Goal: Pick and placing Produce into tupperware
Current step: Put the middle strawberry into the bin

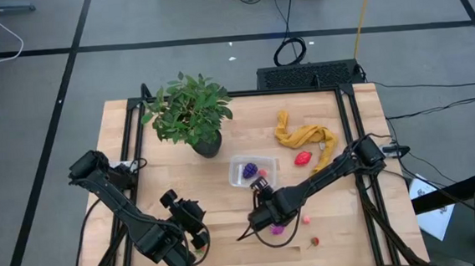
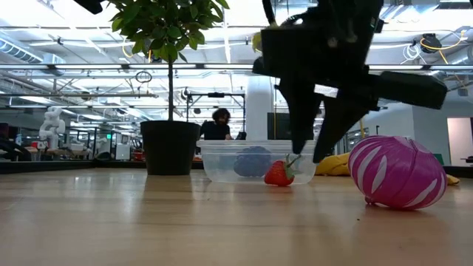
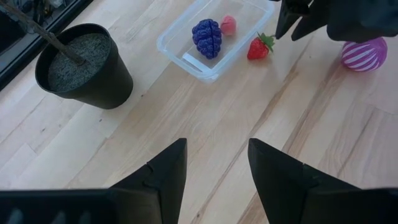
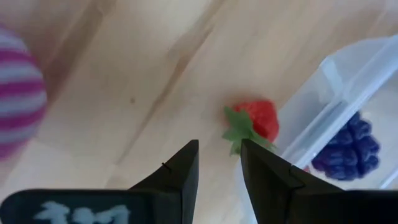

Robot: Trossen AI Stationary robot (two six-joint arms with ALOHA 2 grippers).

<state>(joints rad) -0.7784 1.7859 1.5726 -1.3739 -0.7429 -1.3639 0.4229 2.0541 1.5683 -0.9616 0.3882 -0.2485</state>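
A grey floor (image 1: 171, 20) crossed by dark tape lines is seen around the wooden counter (image 1: 174, 179), w/ cables (image 1: 289, 50) trailing behind it. Beyond, a big open hall is lit by ceiling strip lights (image 2: 222, 52); a seated person (image 2: 219, 124) is glimpsed in the bkgd.

arms: dark, jointed, black cables | left gripper (image 3: 214, 171): black wedge fingers | right gripper (image 4: 219, 171): same

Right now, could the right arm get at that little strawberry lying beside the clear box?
Probably yes. The right end effector hangs just over the strawberry, fingers slightly apart, with nothing between them. The box wall sits close beside it, which could crowd one finger.
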